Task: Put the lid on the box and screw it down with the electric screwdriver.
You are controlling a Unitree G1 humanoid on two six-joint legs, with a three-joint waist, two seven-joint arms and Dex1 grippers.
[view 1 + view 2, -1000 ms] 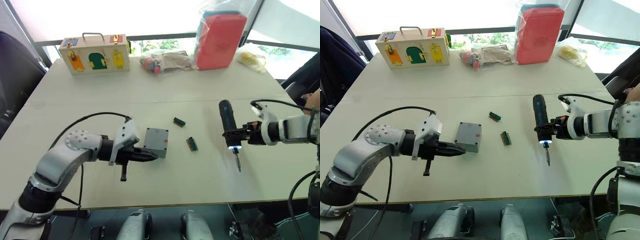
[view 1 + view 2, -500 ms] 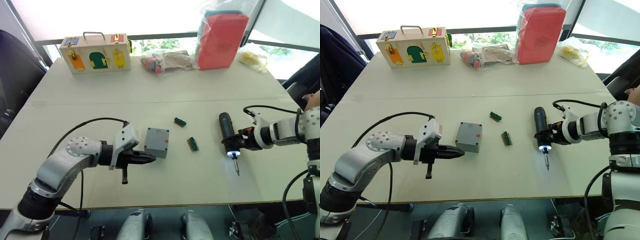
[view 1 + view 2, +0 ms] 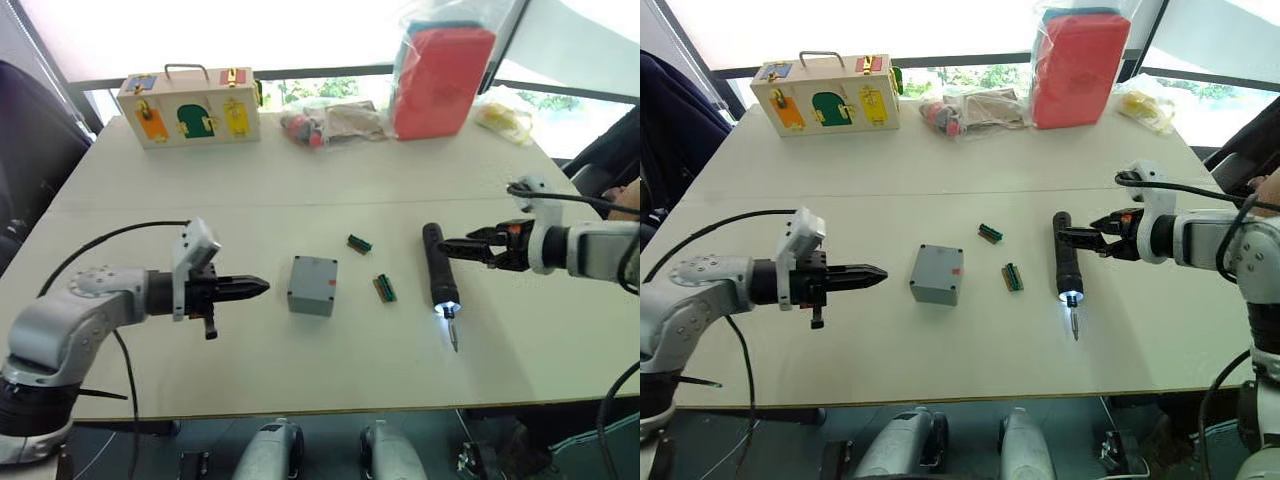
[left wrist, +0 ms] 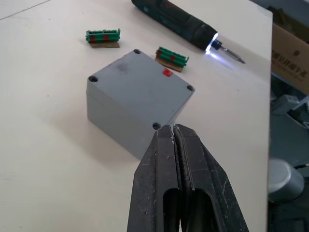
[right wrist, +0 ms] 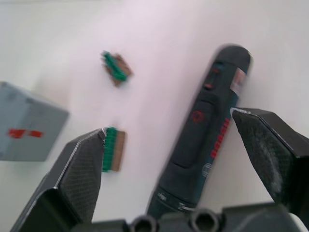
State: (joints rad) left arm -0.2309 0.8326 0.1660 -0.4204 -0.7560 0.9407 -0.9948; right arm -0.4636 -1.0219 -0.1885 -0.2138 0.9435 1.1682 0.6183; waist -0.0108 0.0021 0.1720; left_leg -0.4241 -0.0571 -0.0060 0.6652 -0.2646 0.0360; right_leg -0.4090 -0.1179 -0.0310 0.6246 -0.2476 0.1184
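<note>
**Both arms clear of the box, screwdriver lying on the table**

The left arm reached in low from the near left edge of the table (image 3: 940, 160), forearm level and pointing toward the middle. Its left gripper (image 3: 876, 272) had the two black fingers pressed together, empty, drawing back to the left, away from the box (image 3: 937, 273). The box sat near the table's middle with the lid (image 4: 140, 76) on top, a red mark on the lid.

Right of the box lay the screwdriver (image 3: 1065, 268), flat on the table, its lit tip toward the near edge. The right arm came in from the right side, forearm roughly level. Its right gripper (image 3: 1077, 236) had the fingers spread wide on either side of the tool's far end, gripping nothing.

Two small green connectors (image 3: 1012, 276) lay between box and screwdriver. At the far edge stood a wooden box (image 3: 827, 95), some bagged items (image 3: 970, 112) and a red case (image 3: 1079, 68).
</note>
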